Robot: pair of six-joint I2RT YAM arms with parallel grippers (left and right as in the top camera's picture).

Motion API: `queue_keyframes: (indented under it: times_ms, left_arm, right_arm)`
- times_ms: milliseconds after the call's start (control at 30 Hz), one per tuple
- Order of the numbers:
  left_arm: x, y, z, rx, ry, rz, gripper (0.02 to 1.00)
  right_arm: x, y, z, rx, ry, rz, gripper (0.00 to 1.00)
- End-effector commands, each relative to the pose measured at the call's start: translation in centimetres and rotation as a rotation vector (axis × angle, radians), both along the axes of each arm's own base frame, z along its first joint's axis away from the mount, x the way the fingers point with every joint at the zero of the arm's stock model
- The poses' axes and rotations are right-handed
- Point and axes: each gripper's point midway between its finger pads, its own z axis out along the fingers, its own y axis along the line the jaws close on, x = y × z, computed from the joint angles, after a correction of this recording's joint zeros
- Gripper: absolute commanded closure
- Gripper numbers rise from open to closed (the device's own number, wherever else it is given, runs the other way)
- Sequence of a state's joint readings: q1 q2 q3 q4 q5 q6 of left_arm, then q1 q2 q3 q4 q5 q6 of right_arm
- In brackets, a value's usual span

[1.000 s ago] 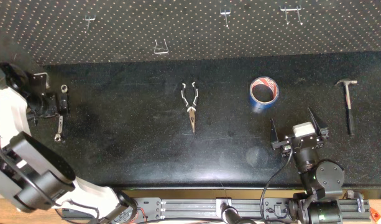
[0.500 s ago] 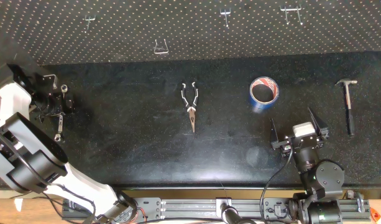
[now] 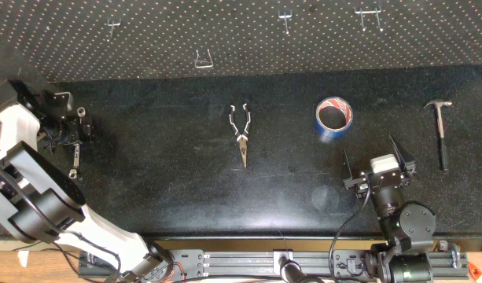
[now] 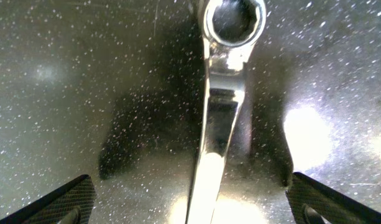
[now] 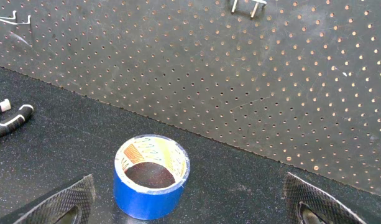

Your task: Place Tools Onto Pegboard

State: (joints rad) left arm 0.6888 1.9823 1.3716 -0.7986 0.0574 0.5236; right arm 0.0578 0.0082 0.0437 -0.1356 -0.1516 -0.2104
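One wrench (image 3: 74, 161) lies at the far left of the black surface (image 3: 170, 173), its ring end toward the pegboard (image 3: 225, 39). The left hand (image 3: 77, 134) is low over the middle of it. In the left wrist view the wrench (image 4: 218, 124) runs up between the two spread fingertips (image 4: 59, 202) of that hand (image 4: 196, 205), which stands open with a finger on either side of the shaft and neither touching it.

Near the middle of the surface lie the pliers (image 3: 241, 134), handles toward the pegboard. To their right stands a roll of blue tape (image 3: 333, 118) on its flat side, and at the far right lies a hammer (image 3: 440, 134), head toward the pegboard.

The right hand (image 3: 380, 161) is just near of the tape, open and holding nothing. Its wrist view looks past its own spread fingers (image 5: 330, 199) at the tape (image 5: 151, 177).

Wire hooks (image 3: 203, 60) hang on the pegboard.
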Motion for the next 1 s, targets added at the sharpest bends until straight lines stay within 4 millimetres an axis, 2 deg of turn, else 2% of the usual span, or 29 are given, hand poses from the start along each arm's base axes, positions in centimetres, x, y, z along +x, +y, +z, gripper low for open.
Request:
queue_keyframes:
  times_ms: [33,1000]
  left_arm:
    - [0.72,-0.22,-0.11,-0.037,-0.023,-0.016,0.025]
    - [0.34,-0.54,-0.78,-0.048,0.001,-0.063,0.02]
  right_arm:
    - [0.05,-0.3,-0.18,0.017,0.005,-0.017,0.025]
    - [0.04,-0.29,-0.18,0.017,0.005,-0.017,0.025]
